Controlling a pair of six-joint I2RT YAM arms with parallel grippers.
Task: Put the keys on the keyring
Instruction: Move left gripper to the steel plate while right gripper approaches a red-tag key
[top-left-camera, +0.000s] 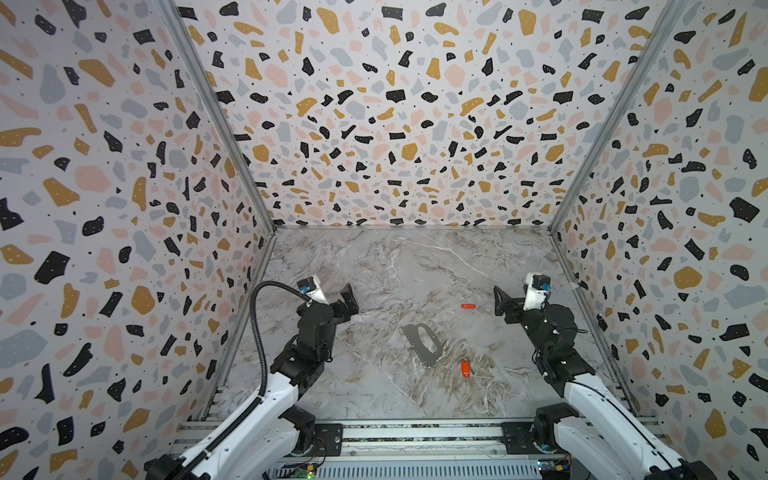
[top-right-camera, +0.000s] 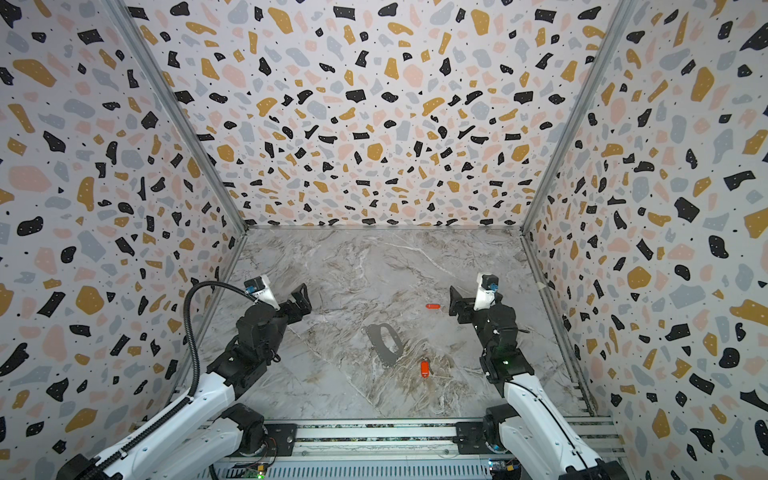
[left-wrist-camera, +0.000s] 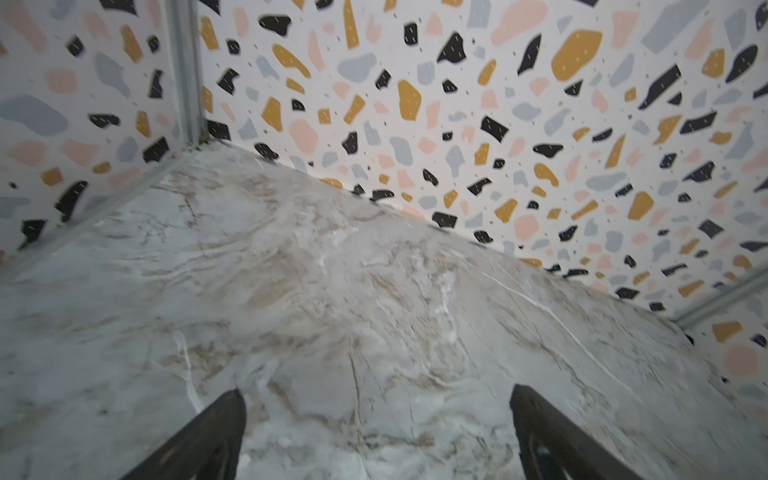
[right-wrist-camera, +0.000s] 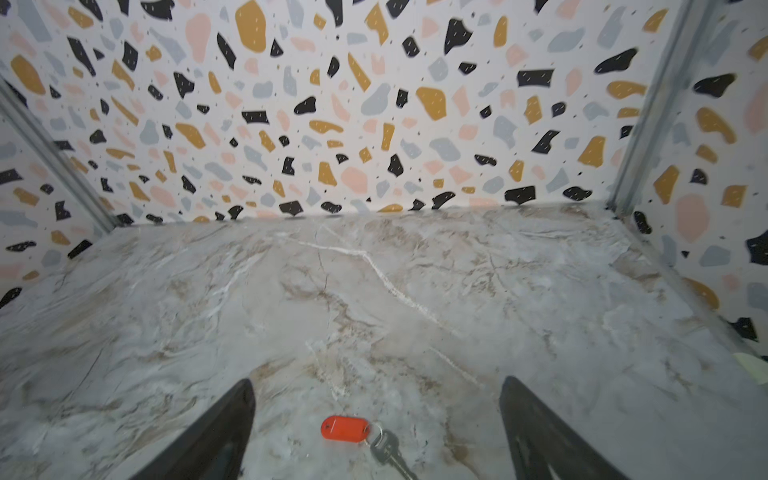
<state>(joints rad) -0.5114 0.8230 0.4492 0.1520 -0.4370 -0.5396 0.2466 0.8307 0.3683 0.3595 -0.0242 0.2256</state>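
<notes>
- Your left gripper (top-left-camera: 349, 300), two black, tapering, matte plastic fingers, stands with its jaws wide apart and nothing between them; in its wrist view (left-wrist-camera: 376, 392) only bare tabletop shows between the tips.
- Your right gripper (top-left-camera: 500, 305) has the same black wedge-shaped fingers. They are spread wide and hold nothing, as its wrist view (right-wrist-camera: 376, 382) confirms.
- The tabletop (top-left-camera: 374, 270) is a smooth, flat sheet printed like grey-white marble, with brown veins and thin white streaks.
- Three walls (top-left-camera: 374, 104) in a terrazzo print (black, mustard, pink and grey-blue chips on white) enclose it, joined by dull metal corner strips.
- A ribbed black cable hose (top-left-camera: 257, 332) arcs over your left arm.
- The far key (top-left-camera: 468, 306), a tiny silvery metal key on a glossy red-orange oblong plastic tag, lies flat just in front of the right gripper. In the right wrist view the tag (right-wrist-camera: 345, 429) joins the grey key blade (right-wrist-camera: 388, 451) by a small ring.
- The near key (top-left-camera: 465, 368), with an equal red-orange tag, lies closer to the arm bases and near the keyring's lower end; I cannot tell whether they touch.
- The keyring (top-left-camera: 415, 343), a flat dull-grey metal loop with one long hole, lies flat at mid-table between the two arms, with no key on it.
</notes>
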